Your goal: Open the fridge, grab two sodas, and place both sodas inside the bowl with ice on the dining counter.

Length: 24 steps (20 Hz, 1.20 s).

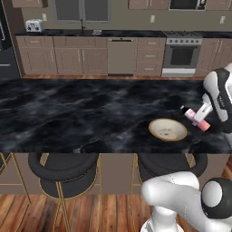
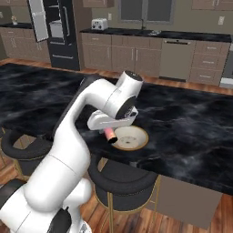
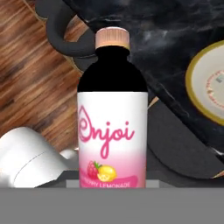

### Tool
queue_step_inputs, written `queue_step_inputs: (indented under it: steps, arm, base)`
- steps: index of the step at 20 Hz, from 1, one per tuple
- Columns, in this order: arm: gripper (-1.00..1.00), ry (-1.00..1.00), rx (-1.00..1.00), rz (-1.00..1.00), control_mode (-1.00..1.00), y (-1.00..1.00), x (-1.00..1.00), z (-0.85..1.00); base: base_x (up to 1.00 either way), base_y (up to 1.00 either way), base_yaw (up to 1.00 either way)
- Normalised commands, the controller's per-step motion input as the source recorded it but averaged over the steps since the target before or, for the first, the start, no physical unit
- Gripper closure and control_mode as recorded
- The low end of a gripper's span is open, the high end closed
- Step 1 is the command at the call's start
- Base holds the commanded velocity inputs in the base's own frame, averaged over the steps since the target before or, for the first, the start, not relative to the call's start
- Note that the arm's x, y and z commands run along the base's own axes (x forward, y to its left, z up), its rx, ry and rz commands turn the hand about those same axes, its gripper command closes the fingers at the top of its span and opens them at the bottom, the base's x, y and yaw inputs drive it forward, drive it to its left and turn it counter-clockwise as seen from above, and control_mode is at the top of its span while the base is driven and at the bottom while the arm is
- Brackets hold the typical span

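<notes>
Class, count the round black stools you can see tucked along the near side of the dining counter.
3. One stool sits under the dining counter's near edge toward the left; another stool is further right, below the bowl, and a third stool's gold legs show at the far left edge. The arm may hide more.

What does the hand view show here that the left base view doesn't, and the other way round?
Hand view alone: the label of the bottle, white fading to pink, with script lettering and fruit art, and its tan cap. Left base view alone: the oven and toaster on the far wall. Both: the bottle held tilted beside the bowl, not in it, the marble counter and a black stool.
</notes>
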Motion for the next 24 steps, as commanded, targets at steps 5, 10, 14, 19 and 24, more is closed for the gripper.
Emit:
queue_step_inputs:
  steps: [5, 10, 14, 19, 24]
  arm:
    - [1.0, -0.02, -0.21, 0.38, -1.0, -0.09, 0.07, -0.29]
    - [1.0, 0.05, -0.18, 0.13, -1.0, 0.15, 0.18, -0.12]
    - [1.0, 0.05, -0.14, 0.1, -1.0, 0.05, 0.37, -0.16]
    - [1.0, 0.0, -0.11, 0.07, -1.0, 0.0, 0.34, -0.34]
    - [1.0, 0.0, -0.06, 0.09, -1.0, 0.0, 0.39, -0.43]
  base:
    - [0.0, 0.0, 0.0]
    - [0.0, 0.0, 0.0]
    - [0.0, 0.0, 0.0]
    - [0.0, 0.0, 0.0]
    - [0.0, 0.0, 0.0]
